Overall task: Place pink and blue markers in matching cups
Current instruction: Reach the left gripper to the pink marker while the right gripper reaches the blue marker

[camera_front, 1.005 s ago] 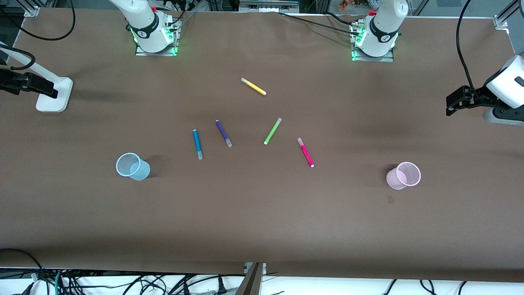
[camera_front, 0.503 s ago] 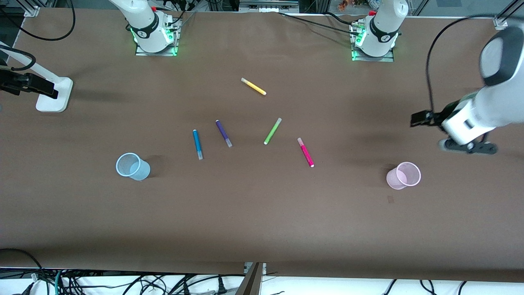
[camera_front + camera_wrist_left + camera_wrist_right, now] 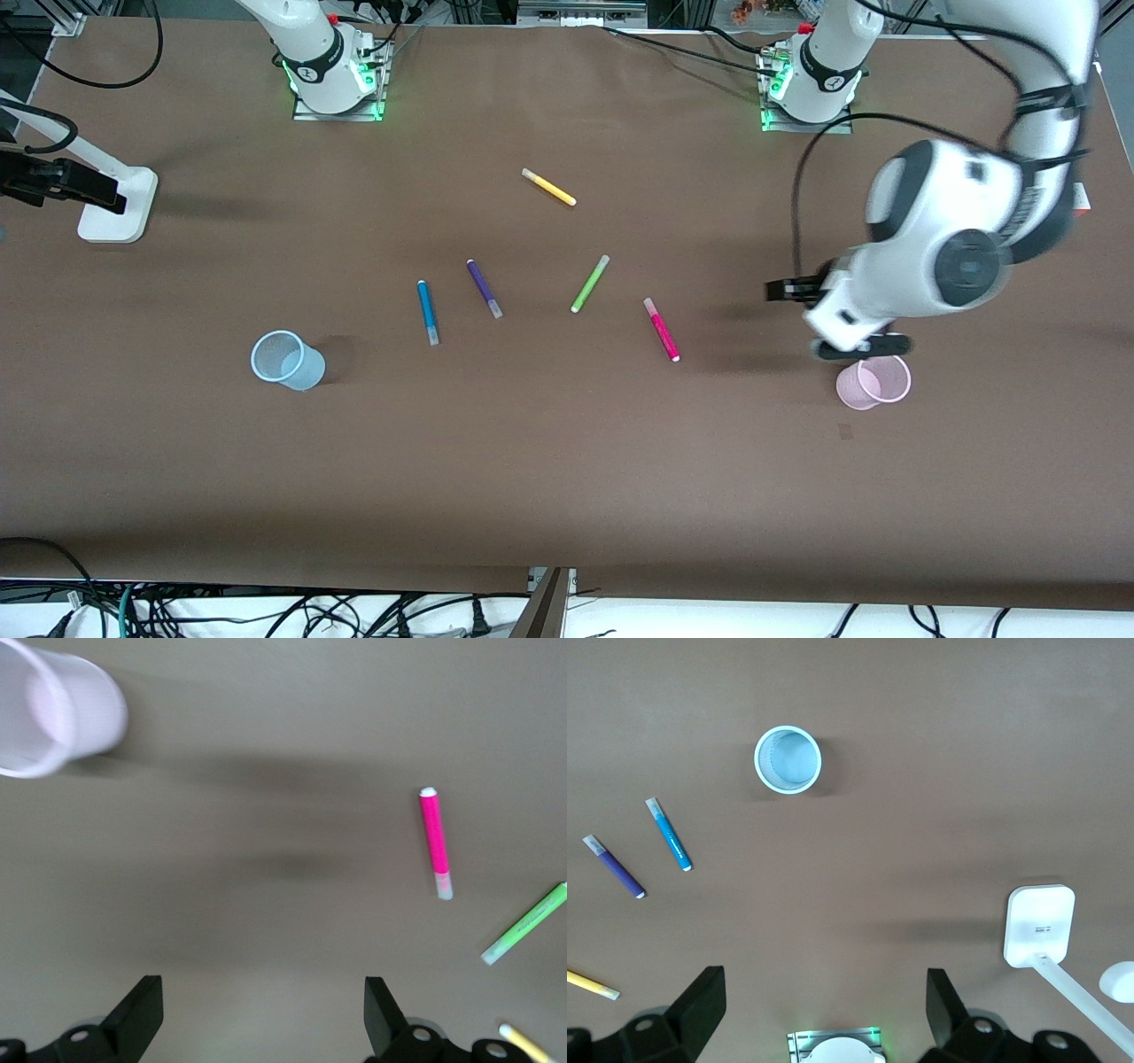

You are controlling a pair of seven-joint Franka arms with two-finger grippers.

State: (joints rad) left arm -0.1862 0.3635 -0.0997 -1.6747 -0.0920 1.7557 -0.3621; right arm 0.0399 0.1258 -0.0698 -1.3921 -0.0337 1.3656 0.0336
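The pink marker [image 3: 662, 330] lies on the brown table, also in the left wrist view [image 3: 434, 842]. The pale pink cup [image 3: 873, 380] stands upright toward the left arm's end, also in the left wrist view [image 3: 53, 713]. My left gripper [image 3: 859, 347] hangs open and empty [image 3: 261, 1019] over bare table beside the pink cup. The blue marker [image 3: 428, 312] lies near the upright pale blue cup [image 3: 287, 360]. Both show in the right wrist view, the marker [image 3: 669, 835] and the cup [image 3: 788, 759]. My right gripper [image 3: 824, 1019] is open, empty, high up and at the left edge of the front view.
A dark purple marker [image 3: 485, 288], a lime green marker [image 3: 590, 283] and a yellow marker [image 3: 549, 187] lie around the table's middle. A white stand [image 3: 115, 208] sits at the right arm's end. Cables hang along the table's near edge.
My left arm has swung in from the table's end to over the spot beside the pink cup. The markers, the cups and the right arm have not moved.
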